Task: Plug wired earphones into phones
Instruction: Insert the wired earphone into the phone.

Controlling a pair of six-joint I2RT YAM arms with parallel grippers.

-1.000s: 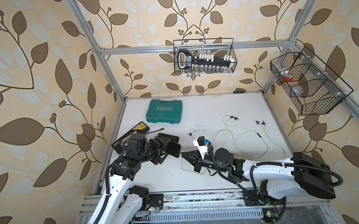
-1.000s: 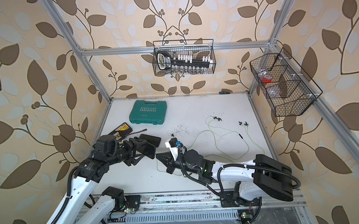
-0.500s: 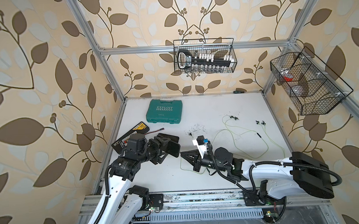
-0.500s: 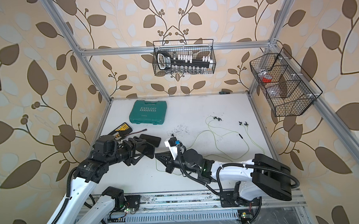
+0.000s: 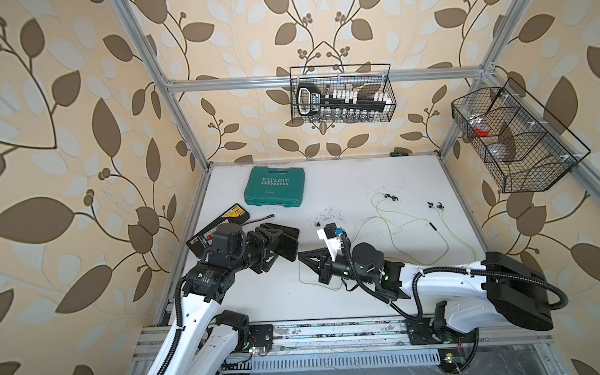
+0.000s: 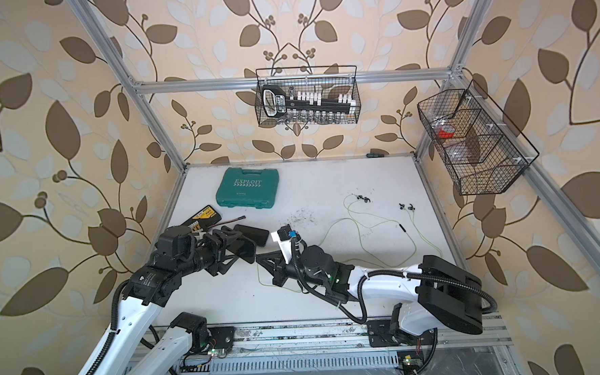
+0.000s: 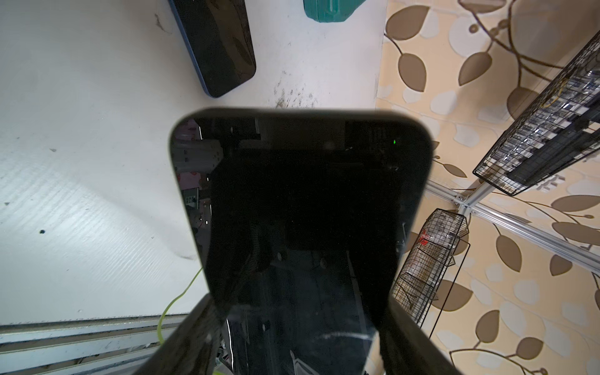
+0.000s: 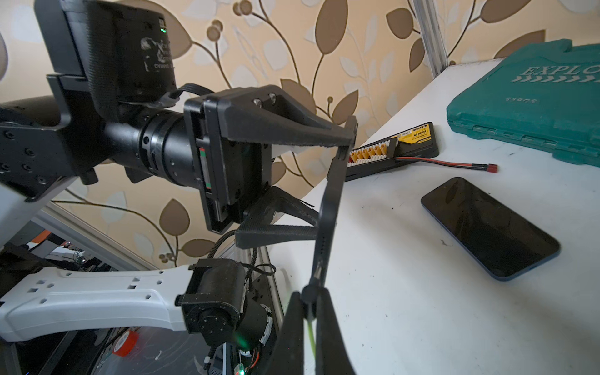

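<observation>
My left gripper (image 5: 277, 246) (image 7: 297, 311) is shut on one of the phones (image 5: 285, 248) (image 7: 302, 211) and holds it off the table, on edge. Its thin lower edge (image 8: 328, 220) faces my right gripper (image 5: 300, 256) (image 8: 308, 302). That gripper is shut on the black plug (image 8: 310, 290) of the wired earphones, which touches the phone's edge; whether it sits in the socket I cannot tell. The yellow-green cable (image 8: 311, 337) (image 5: 300, 278) trails from it. The other phone (image 8: 490, 227) (image 6: 253, 233) lies flat on the table. Earbuds (image 5: 387, 198) (image 5: 435, 206) lie at the far right.
A teal case (image 5: 275, 188) lies at the back left. A black tray with yellow bits (image 5: 219, 228) and a red-and-black wire (image 5: 258, 219) sit by the left edge. Wire baskets hang on the back wall (image 5: 341, 94) and the right wall (image 5: 511, 138).
My right gripper has edged a little to the left, bringing the plug closer to the held phone. The left arm has hardly moved, but its phone has shifted a little to the left too.
</observation>
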